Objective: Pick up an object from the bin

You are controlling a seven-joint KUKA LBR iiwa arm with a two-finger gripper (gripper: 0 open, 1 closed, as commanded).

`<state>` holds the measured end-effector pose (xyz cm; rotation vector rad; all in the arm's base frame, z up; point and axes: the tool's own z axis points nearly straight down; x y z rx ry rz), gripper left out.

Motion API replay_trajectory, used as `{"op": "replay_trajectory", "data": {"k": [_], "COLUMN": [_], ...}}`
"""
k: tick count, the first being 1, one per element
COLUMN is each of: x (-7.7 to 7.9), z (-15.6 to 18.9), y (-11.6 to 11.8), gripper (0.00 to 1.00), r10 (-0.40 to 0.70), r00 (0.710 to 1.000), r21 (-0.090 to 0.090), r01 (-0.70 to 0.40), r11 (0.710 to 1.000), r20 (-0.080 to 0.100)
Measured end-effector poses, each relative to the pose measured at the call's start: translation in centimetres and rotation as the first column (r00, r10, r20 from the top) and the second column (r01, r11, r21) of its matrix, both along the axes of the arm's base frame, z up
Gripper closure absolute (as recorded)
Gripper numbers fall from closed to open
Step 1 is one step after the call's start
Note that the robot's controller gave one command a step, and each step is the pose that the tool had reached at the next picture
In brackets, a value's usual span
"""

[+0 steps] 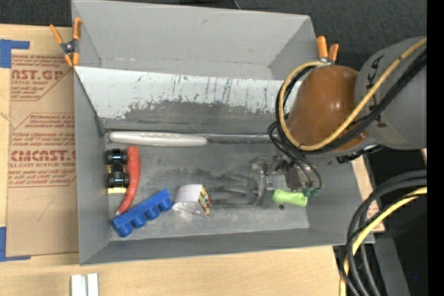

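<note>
- Claw [267, 182] low over the bin's [194, 38] right floor; clenched or released, I can't tell;
- small green cylinder [290, 198] lies just beside it, near the front wall;
- looks light, stiff, likely to roll; pinch across its middle

Bright, even light falls on the bin [187, 45] (its floor dimmer, shadows soft).

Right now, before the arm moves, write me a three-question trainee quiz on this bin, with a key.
1. Fill in: seen from the camera, the blue block lies in the bin's front ____ corner.
2. Nearest the gripper is: A) blue block, B) green cylinder, C) red strip.
3. True or false: the white rod lies along the foot of the back wall.
Key: 1 left; 2 B; 3 true.
</note>
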<state>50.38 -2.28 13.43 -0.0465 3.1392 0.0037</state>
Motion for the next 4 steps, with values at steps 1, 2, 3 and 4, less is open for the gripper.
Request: {"op": "replay_trajectory", "data": {"k": [1, 2, 3, 4], "x": [1.4, 1.5, 3.7, 3.1], "z": [-0.8, -1.9, 4.9, 7.5], "y": [0.0, 0.1, -1.7, -1.2], "gripper": [1.0, 1.0, 1.0, 1.0], "r10": [0.048, 0.164, 0.196, 0.197], "r00": [0.999, 0.986, 0.981, 0.98], "r21": [0.001, -0.001, 0.001, 0.002], "r01": [-0.048, -0.164, -0.196, -0.196], "r11": [0.999, 0.986, 0.981, 0.981], "r20": [0.007, 0.001, 0.002, -0.006]}}
